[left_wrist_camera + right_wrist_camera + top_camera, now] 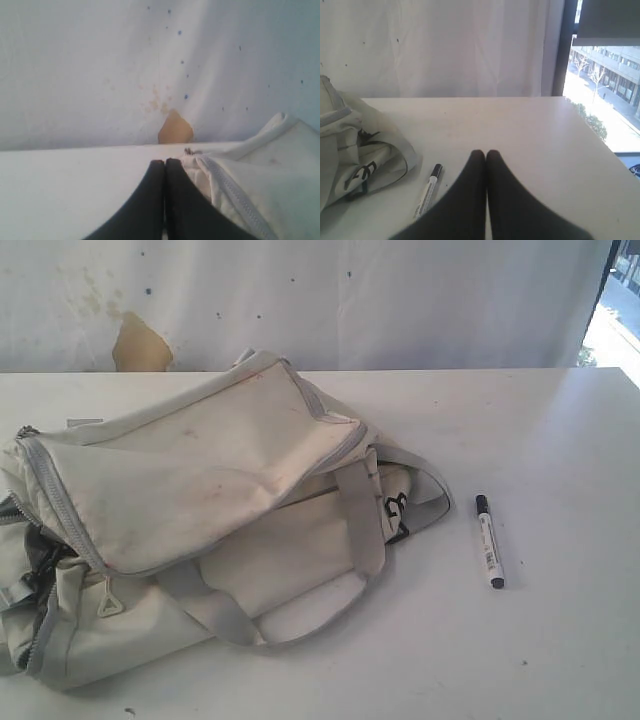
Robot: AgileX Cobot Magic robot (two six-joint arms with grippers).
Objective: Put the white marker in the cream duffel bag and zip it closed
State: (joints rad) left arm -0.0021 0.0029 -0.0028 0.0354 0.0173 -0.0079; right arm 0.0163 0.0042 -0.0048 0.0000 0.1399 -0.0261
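Observation:
The cream duffel bag (200,510) lies slumped on the left half of the white table (540,420), its grey zipper (60,502) running along its left end. The white marker (489,540) with a black cap lies flat on the table to the bag's right, apart from the straps. Neither gripper shows in the exterior view. In the left wrist view my left gripper (165,161) is shut and empty, just beside the bag (260,185) and its zipper (235,192). My right gripper (485,152) is shut and empty, with the marker (427,192) lying on the table beside it.
Pale grey webbing straps (360,515) with a black buckle (396,508) trail from the bag toward the marker. A stained white backdrop with a tan patch (138,343) hangs behind the table. A window (605,85) lies beyond the table's right edge.

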